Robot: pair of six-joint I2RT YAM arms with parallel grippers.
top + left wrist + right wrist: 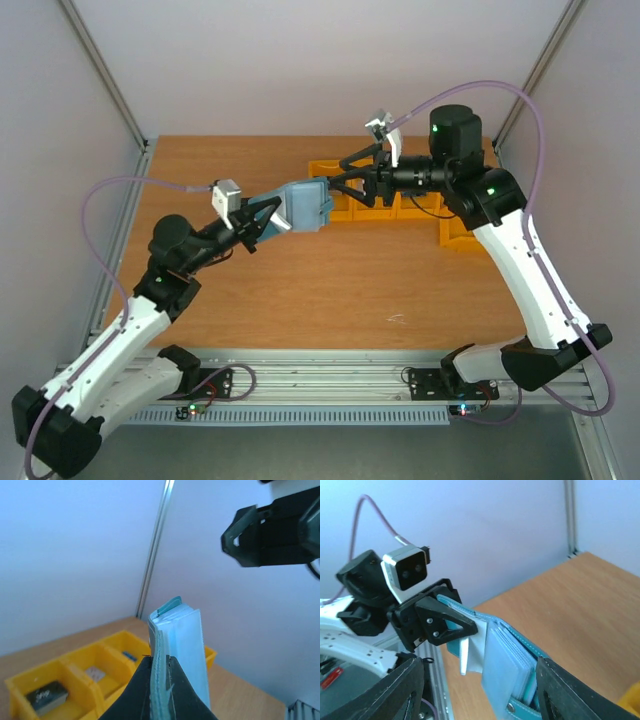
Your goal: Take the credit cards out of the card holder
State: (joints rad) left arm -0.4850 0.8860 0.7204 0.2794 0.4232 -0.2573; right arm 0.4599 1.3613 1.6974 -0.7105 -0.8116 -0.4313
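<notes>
Top external: your left gripper (262, 218) holds the card holder (305, 207) aloft near the far edge of the tabletop (330, 290), just beside the yellow bins (400, 207). Left wrist: its fingers (185, 695) pinch the holder's lower edge. Right wrist: your right gripper (480, 695) gapes wide, fingers (395, 690) either side of the holder.

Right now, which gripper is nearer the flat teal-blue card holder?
Left. The left gripper is shut on the teal-blue card holder; the right gripper stands open at its opposite end.

A lab test cell: white panel walls (300, 60), aluminium rails (330, 370), wooden table (330, 290).
</notes>
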